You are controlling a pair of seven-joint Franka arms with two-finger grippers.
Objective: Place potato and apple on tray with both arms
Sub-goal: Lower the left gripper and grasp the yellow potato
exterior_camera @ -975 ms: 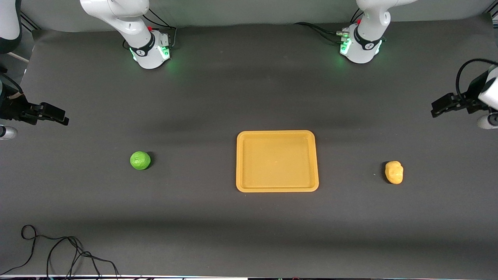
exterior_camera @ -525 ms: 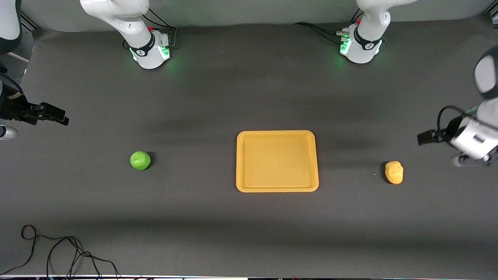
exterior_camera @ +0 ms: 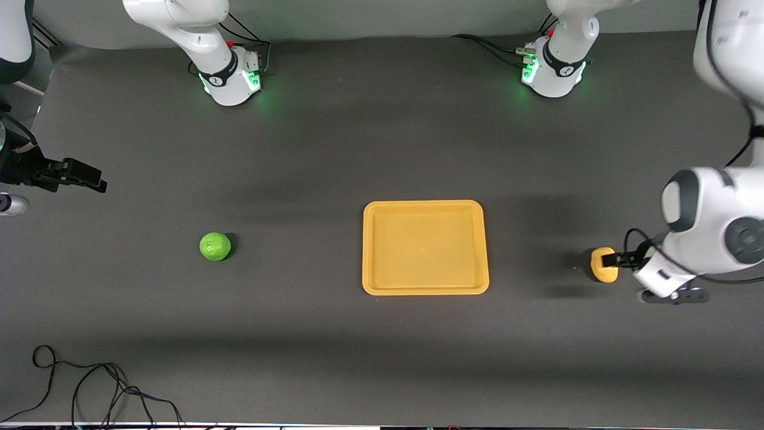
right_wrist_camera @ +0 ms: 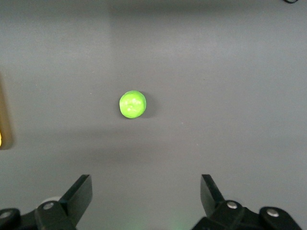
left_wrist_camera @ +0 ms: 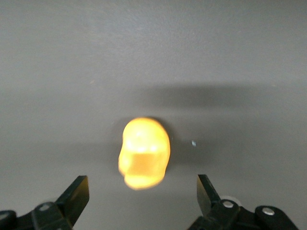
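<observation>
Over the potato the left gripper has swooped down, fingers spread (grasp next, I'd guess); right gripper waits, spread too.

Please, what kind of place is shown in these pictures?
Most likely a robotics lab: a dark-covered table with a tray, an apple and a potato. The open left hand is at the potato; the right hand waits, open.

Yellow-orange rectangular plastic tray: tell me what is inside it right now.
Nothing lies inside the yellow-orange rectangular plastic tray; its whole floor shows bare. The round green apple and lumpy yellow potato sit on the dark table. What is under the tray is covered.
</observation>
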